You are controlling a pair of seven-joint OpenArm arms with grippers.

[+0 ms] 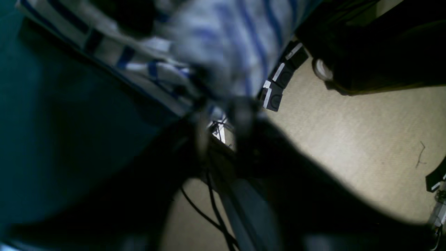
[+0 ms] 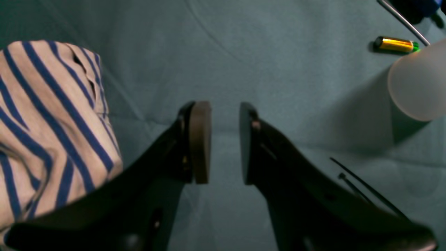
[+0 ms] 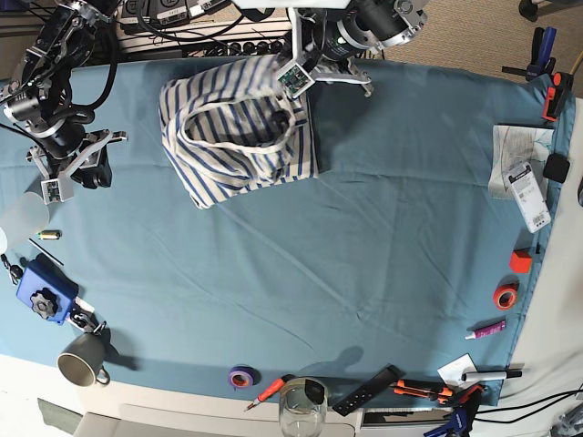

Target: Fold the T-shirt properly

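Observation:
The T-shirt (image 3: 232,137), cream with blue stripes, lies bunched and partly doubled over at the back middle of the teal table cloth (image 3: 383,228). My left gripper (image 3: 290,80) is at its back right edge, opening at a lifted fold of the fabric. In the blurred left wrist view the striped cloth (image 1: 223,45) is right at the dark fingertips (image 1: 240,108). My right gripper (image 2: 224,139) is open and empty, well above bare cloth, with a part of the shirt (image 2: 45,122) to its left. In the base view the right gripper (image 3: 73,173) stands well to the left of the shirt.
A frosted cup (image 2: 418,83) and a battery (image 2: 395,44) lie close to the right gripper. A blue tool (image 3: 41,293), a mug (image 3: 80,360), a glass (image 3: 302,405), tape rolls (image 3: 240,375) and hand tools line the front and left edges. Papers (image 3: 519,173) lie at the right edge.

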